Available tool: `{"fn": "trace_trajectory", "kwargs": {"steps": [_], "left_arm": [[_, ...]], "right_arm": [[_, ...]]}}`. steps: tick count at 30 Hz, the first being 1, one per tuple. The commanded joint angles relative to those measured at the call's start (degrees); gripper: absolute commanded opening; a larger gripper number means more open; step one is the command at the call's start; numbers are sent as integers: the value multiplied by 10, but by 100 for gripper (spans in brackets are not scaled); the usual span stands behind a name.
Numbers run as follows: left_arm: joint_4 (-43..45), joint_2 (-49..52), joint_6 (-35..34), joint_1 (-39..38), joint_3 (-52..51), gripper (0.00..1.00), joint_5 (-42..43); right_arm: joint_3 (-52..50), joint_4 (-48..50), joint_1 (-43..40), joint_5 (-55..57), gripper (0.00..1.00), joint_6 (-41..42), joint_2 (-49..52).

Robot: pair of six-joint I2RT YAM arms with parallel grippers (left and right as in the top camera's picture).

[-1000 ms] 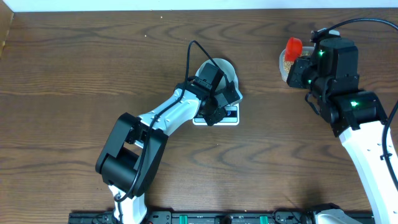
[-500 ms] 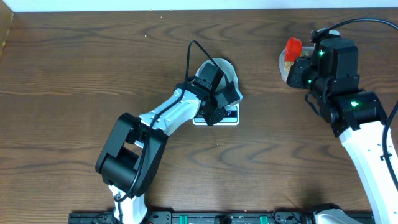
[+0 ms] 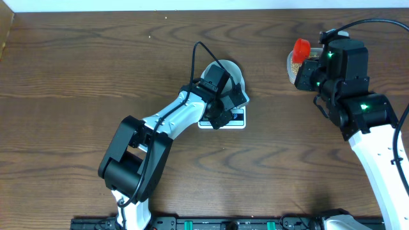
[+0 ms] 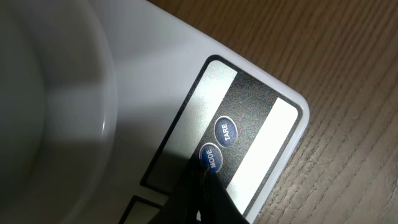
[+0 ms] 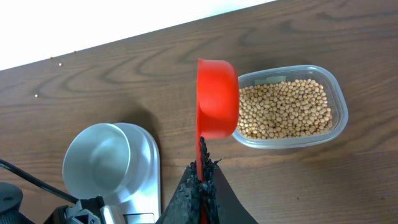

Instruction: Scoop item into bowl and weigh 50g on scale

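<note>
One bowl (image 5: pixel 96 163), one scale (image 4: pixel 158 53) (two buttons (image 4: pixel 226 131)), one scoop (image 5: pixel 217 99), one tub (image 5: pixel 339 107).

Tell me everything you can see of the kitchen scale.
The scale is a flat white rectangular slab with rounded corners, plastic by its look, lying level on the wooden table. Its front holds a dark panel with silver bands and two round blue buttons, MODE and TARE. The pale bowl stands on its platform. The left gripper, fingers shut, has its tip at the MODE button. No reading can be made out.
</note>
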Motion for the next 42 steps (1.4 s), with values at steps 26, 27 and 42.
{"fn": "trace_trajectory", "kwargs": {"steps": [26, 27, 42], "left_arm": [[-11, 4, -3, 7, -25, 7, -45], [-11, -2, -3, 7, -25, 7, -45], [-21, -150, -3, 7, -25, 7, -45]], "right_arm": [[14, -1, -5, -2, 1, -4, -15], [14, -1, -5, -2, 1, -4, -15], [14, 0, -5, -2, 1, -4, -15]]}}
